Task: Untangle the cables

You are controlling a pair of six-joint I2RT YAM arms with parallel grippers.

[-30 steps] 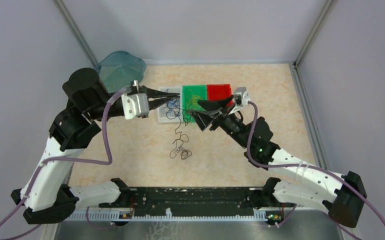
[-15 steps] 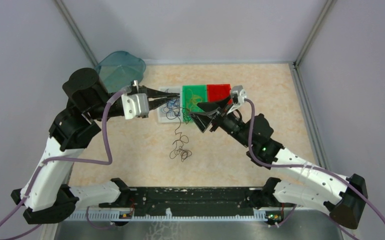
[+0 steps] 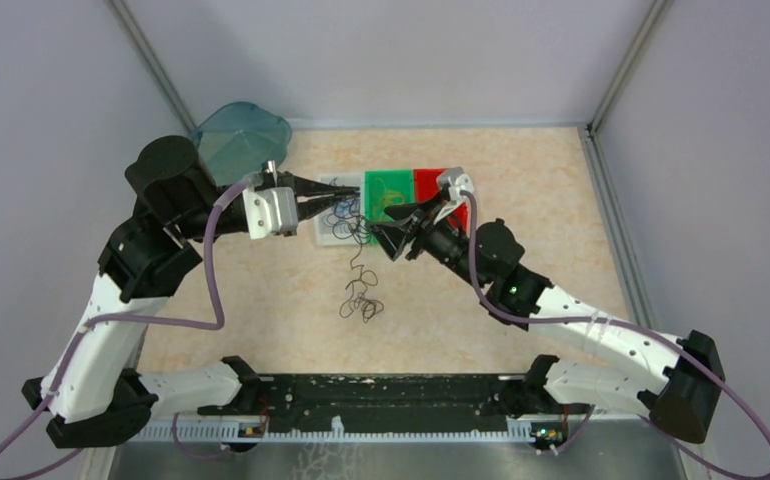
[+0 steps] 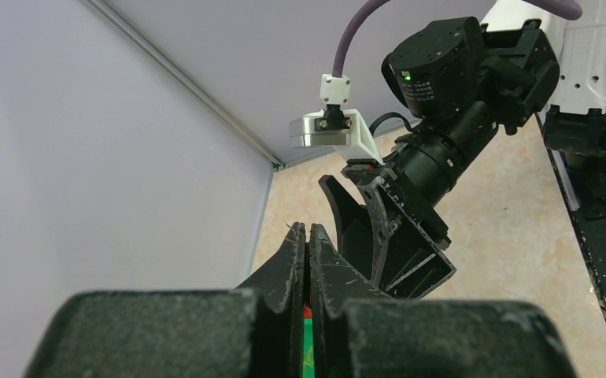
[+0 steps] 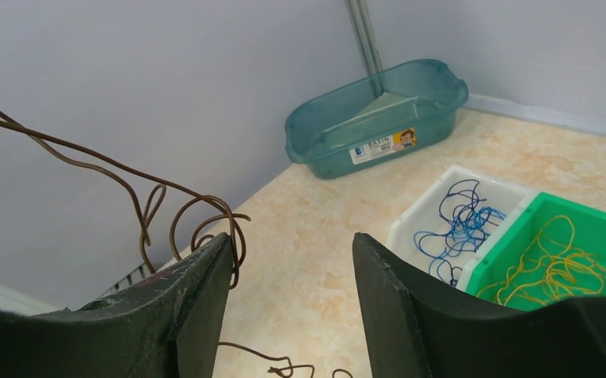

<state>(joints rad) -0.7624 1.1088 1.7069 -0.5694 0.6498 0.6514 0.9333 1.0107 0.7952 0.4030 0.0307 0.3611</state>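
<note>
Item: cables, thin curly wire strands, sorted in part

- Location: dark tangle [image 3: 361,300] lies on the table between the two arms. One brown strand [image 5: 131,193] rises from it toward the left gripper [image 4: 307,236]. Blue strands [image 5: 461,216] lie in the white tray [image 5: 457,172] and yellow strands [image 5: 556,264] in the green tray [image 5: 591,209].
- Left gripper: fingers pressed together, apparently pinching the top of the lifted brown strand.
- Right gripper [image 5: 290,240]: jaws apart and holding nothing, with the brown strand just beside one finger.
- Handling (judged): very light and springy, keeps its curl, loops likely to snag neighbours and drag them along, slips from a loose pinch.
- Hold (judged): pinch a single strand on a straighter run, clear of the knot, and draw it away slowly
</note>
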